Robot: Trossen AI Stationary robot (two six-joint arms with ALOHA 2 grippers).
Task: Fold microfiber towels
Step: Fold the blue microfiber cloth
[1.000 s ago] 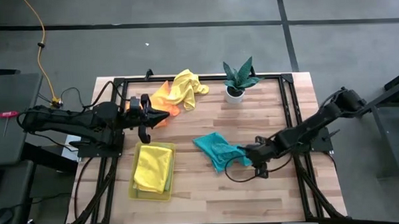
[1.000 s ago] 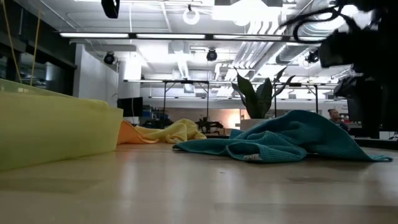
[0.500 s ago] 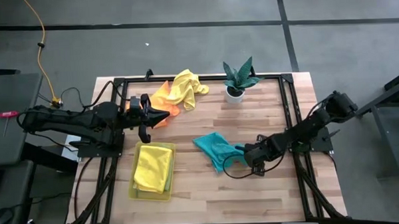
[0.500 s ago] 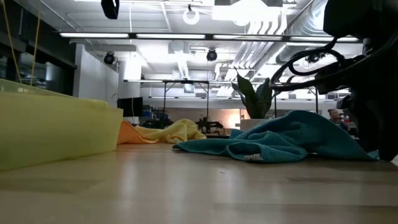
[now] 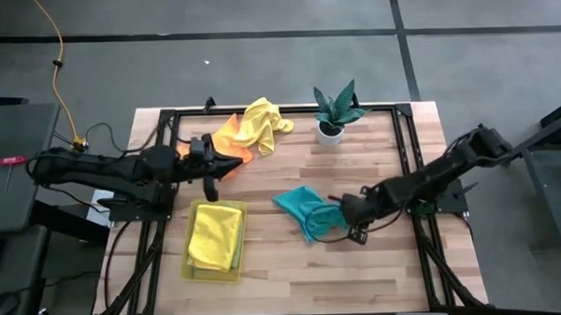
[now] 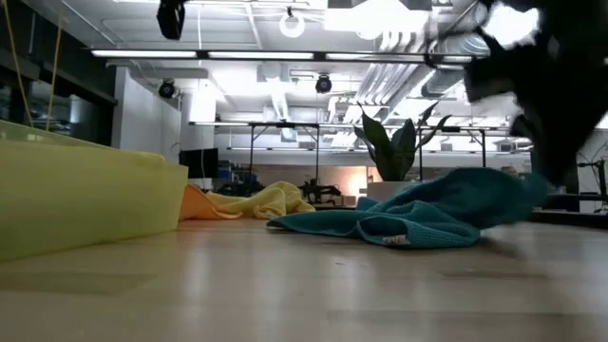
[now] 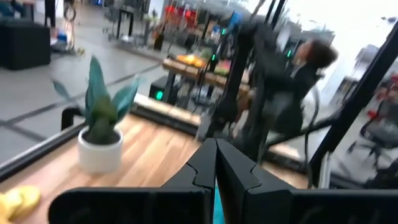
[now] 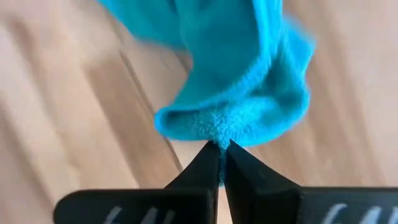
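Observation:
A teal towel [image 5: 304, 209] lies crumpled at the table's middle; in the low view the teal towel [image 6: 427, 217] rests on its bunched left part. My right gripper [image 5: 342, 211] stands at its right end, pointing steeply down, shut on it. A yellow towel [image 5: 262, 121] and an orange towel [image 5: 228, 141] lie heaped at the far left. My left gripper [image 5: 236, 162] hovers shut and level just near of the orange towel, holding nothing. Another yellow towel [image 5: 215, 235] lies folded in the tray. My right gripper [image 8: 221, 148] pinches a bunched edge at the teal towel's right end [image 8: 217, 134] between its two fingertips. The fingers come from above, slanting down from the table's right. That end [image 6: 518, 190] is raised off the table; the rest lies slack on the wood.
A translucent yellow tray [image 5: 186, 264] stands at the near left, its wall [image 6: 85, 190] close in the low view. A small potted plant [image 5: 335, 113] stands at the far middle. Bare wood lies near of the teal towel and at the right.
My right gripper has gone a little toward the table's left and up, and has taken hold of the teal towel's right end. That end, flat on the wood before, is now lifted; the towel's left part has stayed in place.

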